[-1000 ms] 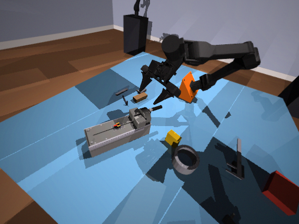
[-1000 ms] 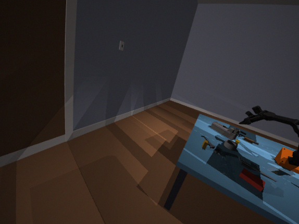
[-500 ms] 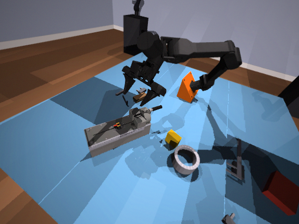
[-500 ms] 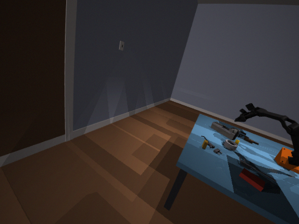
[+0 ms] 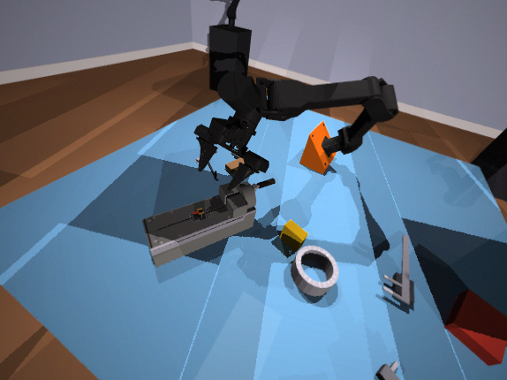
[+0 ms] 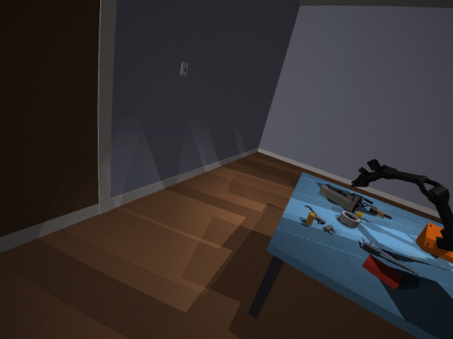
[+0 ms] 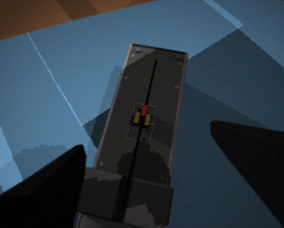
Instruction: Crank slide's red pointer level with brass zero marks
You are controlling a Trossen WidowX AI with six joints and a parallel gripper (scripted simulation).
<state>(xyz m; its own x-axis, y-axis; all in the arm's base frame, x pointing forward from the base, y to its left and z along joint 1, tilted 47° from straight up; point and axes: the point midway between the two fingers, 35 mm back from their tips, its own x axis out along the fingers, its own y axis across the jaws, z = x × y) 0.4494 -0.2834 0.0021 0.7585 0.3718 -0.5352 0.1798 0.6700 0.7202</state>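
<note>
One open tool (image 5: 215,181) (image 6: 353,184) (image 7: 149,138), nothing gripped, above the grey slide machine (image 5: 199,230) (image 6: 340,198) (image 7: 144,81), red pointer (image 5: 195,213) (image 7: 144,110) between its fingers in wrist view

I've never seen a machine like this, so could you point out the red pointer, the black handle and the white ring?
Red pointer (image 7: 144,110): wrist view, on its red top.
Black handle (image 5: 267,184): top view, on its grip.
White ring (image 5: 304,285) (image 6: 349,222): top and exterior views, on its outer wall.

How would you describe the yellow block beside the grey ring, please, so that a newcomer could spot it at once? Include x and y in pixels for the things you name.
On the blue table top (image 5: 132,283) (image 6: 312,248), find the long grey machine (image 5: 203,239) (image 6: 340,199). Just off its crank end sits the small yellow block (image 5: 293,233) (image 6: 359,214), beside the grey ring (image 5: 298,278) (image 6: 350,224); it is solid and angular, the ring round and hollow.
</note>
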